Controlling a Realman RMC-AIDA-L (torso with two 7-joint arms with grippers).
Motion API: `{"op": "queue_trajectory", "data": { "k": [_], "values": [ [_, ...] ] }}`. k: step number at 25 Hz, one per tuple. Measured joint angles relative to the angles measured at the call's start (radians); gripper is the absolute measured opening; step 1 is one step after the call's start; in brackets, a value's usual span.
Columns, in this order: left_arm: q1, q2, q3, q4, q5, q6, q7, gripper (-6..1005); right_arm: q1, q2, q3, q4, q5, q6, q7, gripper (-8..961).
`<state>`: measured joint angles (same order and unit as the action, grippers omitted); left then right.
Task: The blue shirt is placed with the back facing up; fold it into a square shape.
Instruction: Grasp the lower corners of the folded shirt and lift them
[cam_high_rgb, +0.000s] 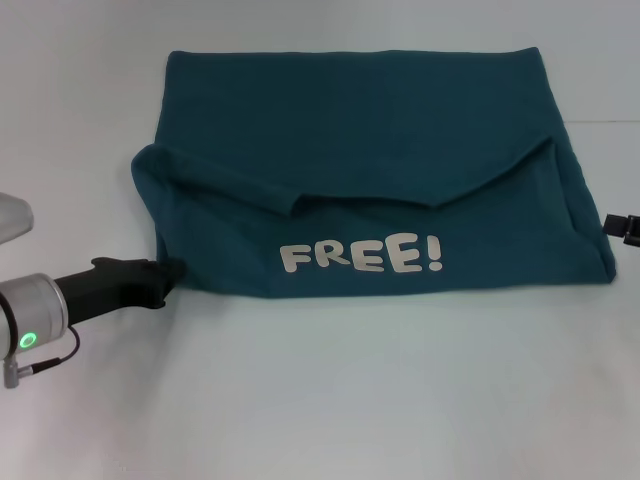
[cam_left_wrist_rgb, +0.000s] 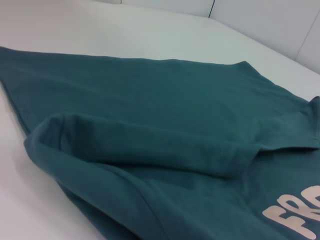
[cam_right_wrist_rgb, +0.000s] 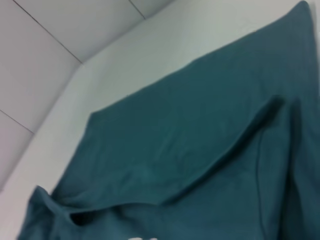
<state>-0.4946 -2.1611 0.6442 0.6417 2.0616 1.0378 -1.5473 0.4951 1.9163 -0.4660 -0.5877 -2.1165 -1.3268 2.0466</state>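
Observation:
The blue shirt (cam_high_rgb: 360, 140) lies flat on the white table, far larger than either gripper. Its near part is folded over, and that flap shows cream "FREE!" lettering (cam_high_rgb: 360, 256). The flap's edge runs unevenly across the middle, with a rolled bulge at the left side (cam_left_wrist_rgb: 140, 145). My left gripper (cam_high_rgb: 170, 277) lies low on the table, its black tip touching the shirt's near-left corner. My right gripper (cam_high_rgb: 625, 228) shows only as a small black piece at the picture's right edge, just off the shirt's right side. The right wrist view shows the shirt (cam_right_wrist_rgb: 175, 150) but not the gripper.
A white table (cam_high_rgb: 330, 400) surrounds the shirt, with bare surface along the near side. Pale wall panels (cam_right_wrist_rgb: 45, 55) rise behind the table's far edge.

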Motion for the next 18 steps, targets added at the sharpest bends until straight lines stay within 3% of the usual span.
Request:
{"op": "queue_trajectory", "data": {
  "k": [5, 10, 18],
  "values": [
    [0.005, 0.001, 0.0, 0.022, 0.008, 0.017, -0.018, 22, 0.035, 0.005, -0.002, 0.002, -0.085, 0.048, 0.013, 563],
    [0.003, 0.002, 0.0, 0.026, 0.011, 0.034, -0.019, 23, 0.059, 0.032, -0.008, -0.002, -0.155, 0.126, 0.024, 561],
    [-0.015, 0.006, 0.001, 0.021, 0.012, 0.035, -0.025, 21, 0.073, 0.057, -0.061, 0.007, -0.159, 0.227, 0.024, 558]
  ]
}}
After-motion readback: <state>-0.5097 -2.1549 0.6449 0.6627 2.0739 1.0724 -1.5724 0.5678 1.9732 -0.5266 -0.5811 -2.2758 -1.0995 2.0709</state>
